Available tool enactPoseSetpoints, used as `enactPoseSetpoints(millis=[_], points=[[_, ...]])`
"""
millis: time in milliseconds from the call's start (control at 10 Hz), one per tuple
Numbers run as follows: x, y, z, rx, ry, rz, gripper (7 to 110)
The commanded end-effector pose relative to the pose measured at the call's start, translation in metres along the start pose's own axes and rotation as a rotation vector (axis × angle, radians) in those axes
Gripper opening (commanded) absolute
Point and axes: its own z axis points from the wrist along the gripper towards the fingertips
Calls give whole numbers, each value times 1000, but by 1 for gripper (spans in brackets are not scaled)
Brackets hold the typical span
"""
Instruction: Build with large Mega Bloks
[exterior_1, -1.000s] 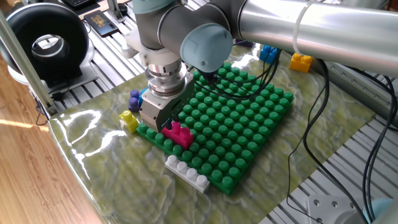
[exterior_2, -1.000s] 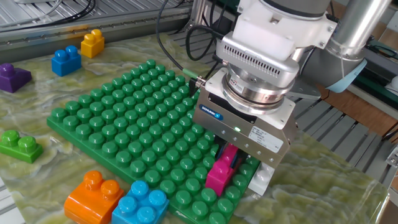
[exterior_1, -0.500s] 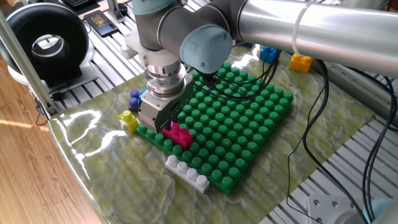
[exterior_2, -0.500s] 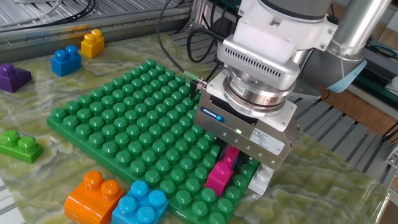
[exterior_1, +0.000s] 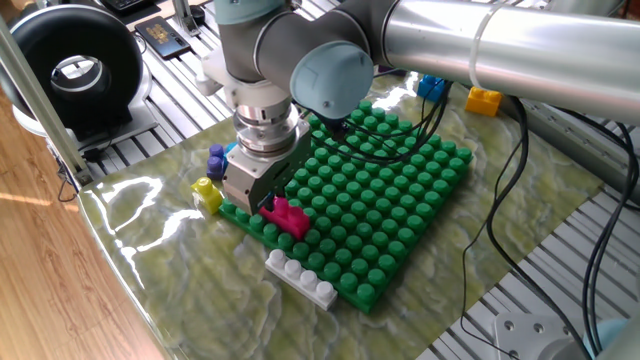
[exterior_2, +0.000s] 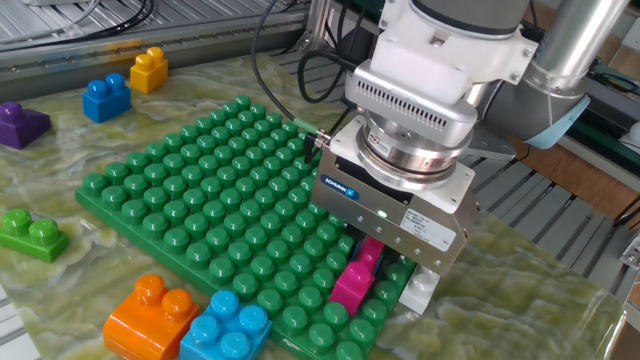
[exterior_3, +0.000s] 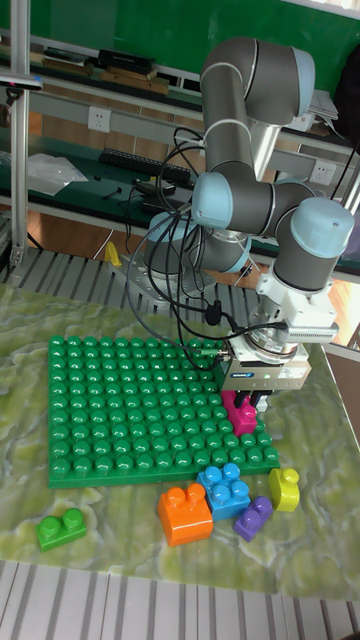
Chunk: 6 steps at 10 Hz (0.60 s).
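A magenta Mega Blok sits on the near-right edge of the green baseplate. My gripper stands straight over it, its dark fingers closed against the brick's upper part. The one fixed view shows the same gripper and magenta brick at the plate's front corner. From the tall fixed view, the gripper covers the top of the magenta brick. A white-grey brick lies off the plate beside it.
Orange and light blue bricks lie by the plate's near edge, with yellow and purple ones close by. A green brick, a purple, a blue and a yellow brick lie at the left.
The gripper has shifted only very slightly over the magenta brick. The brick and all other pieces stay where they were.
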Motion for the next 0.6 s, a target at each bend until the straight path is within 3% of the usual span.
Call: enactPoseSetpoints(millis=[0,500], points=[[-1,0,-1,-8,0,2,22],[-1,-3,1,9,2,-8,22]])
